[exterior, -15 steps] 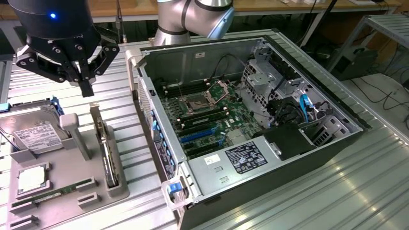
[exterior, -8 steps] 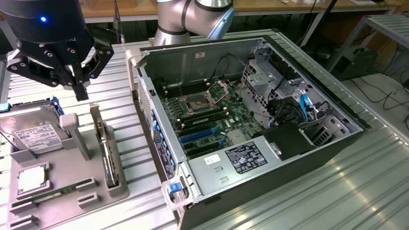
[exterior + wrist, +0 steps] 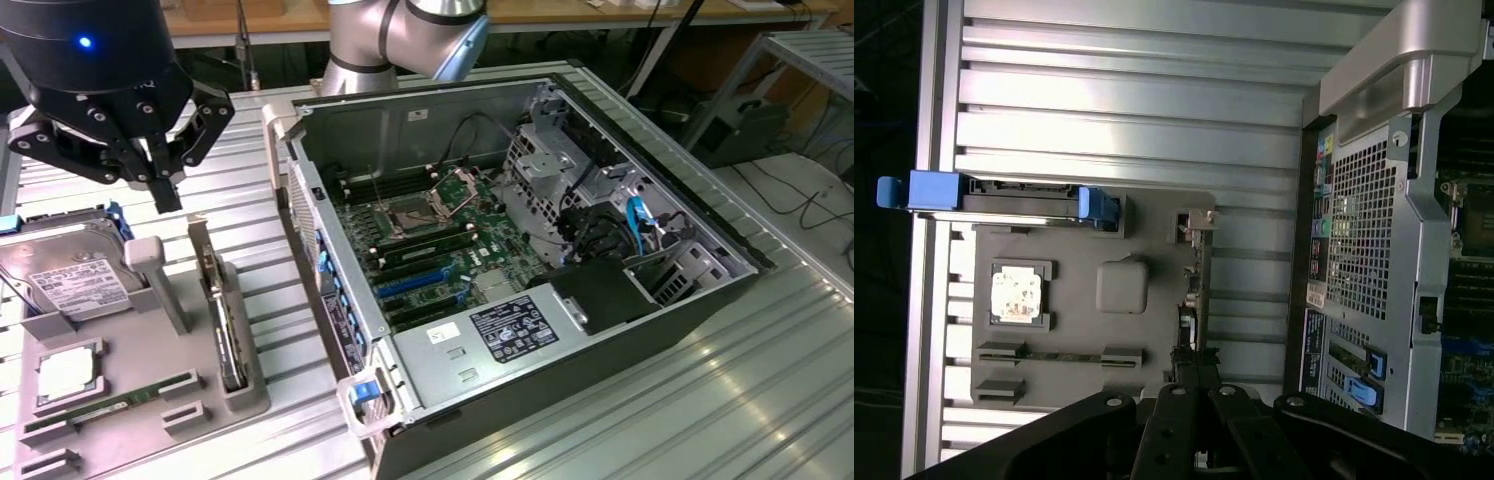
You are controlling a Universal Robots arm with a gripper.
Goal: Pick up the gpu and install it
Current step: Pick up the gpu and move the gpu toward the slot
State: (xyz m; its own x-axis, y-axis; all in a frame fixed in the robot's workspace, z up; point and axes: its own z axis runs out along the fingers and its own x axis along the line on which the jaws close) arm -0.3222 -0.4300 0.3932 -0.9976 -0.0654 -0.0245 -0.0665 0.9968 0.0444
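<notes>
- My claw [image 3: 167, 200] hangs pressed together with nothing in it, above the right side of the gray tray [image 3: 140, 355] on the table [image 3: 747, 400].
- The gpu [image 3: 222, 310] stands on its long edge in a tray slot, not yet lifted, between the hard drive [image 3: 74, 280] and the open case [image 3: 534, 250].
- From the claw, the gpu lies roughly straight below. Its long axis runs toward the camera, roughly along the case's near wall.
- In the wrist view the gpu [image 3: 1190, 300] shows as a thin edge lined up with the claw [image 3: 1194, 395].
- I count one arm, one claw, one gpu, one hard drive, one processor [image 3: 64, 372], one memory stick [image 3: 114, 408] in the tray, and one case.
</notes>
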